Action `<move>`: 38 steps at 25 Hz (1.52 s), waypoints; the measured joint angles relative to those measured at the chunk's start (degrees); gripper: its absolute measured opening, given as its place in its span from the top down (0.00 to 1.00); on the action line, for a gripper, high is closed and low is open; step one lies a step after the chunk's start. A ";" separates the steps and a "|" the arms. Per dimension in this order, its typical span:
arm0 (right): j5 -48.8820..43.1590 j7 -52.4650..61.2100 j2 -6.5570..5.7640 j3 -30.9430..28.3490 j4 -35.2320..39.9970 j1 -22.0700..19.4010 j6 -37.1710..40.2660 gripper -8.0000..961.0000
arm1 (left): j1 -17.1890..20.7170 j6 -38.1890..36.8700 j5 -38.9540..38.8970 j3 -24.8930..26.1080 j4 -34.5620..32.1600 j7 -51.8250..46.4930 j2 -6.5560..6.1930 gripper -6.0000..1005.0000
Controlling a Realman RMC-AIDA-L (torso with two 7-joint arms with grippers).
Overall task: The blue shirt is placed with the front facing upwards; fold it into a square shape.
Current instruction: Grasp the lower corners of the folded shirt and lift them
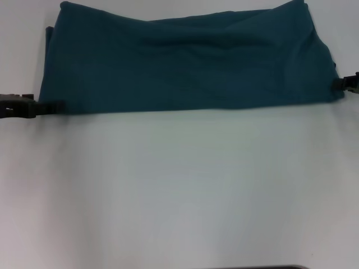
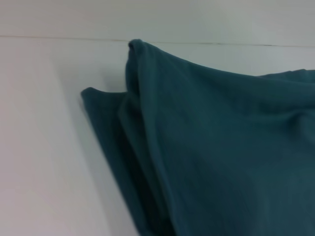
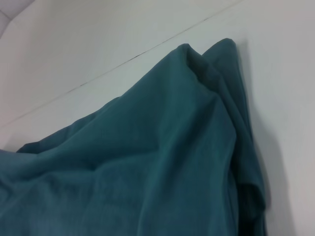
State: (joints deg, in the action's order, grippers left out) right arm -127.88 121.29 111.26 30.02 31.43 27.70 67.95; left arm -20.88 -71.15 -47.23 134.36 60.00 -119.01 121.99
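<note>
White table (image 1: 179,190) is carrying the blue shirt (image 1: 190,61) as a wide band along its far edge; we are reaching left gripper (image 1: 49,106) and right gripper (image 1: 340,84) to its opposite near corners; whether either is gripping, we cannot tell.

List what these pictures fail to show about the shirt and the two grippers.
- Blue shirt: lettering, collar and label unseen in every view, folded under.
- Left gripper: head view, frame edge cuts it off; fingertips meet the shirt's near left corner.
- Right gripper: head view, mostly beyond the frame edge at the right corner.
- Wrist views show only cloth and table.
</note>
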 joint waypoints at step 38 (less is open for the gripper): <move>0.10 -0.16 0.01 -0.14 0.30 -0.28 0.52 0.92 | -4.16 2.69 5.91 -0.02 -3.35 -1.49 -0.22 0.78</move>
State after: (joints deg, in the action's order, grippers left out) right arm -127.79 121.13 111.27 29.88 31.73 27.42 68.47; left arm -25.04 -68.46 -41.32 134.34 56.65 -120.50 121.77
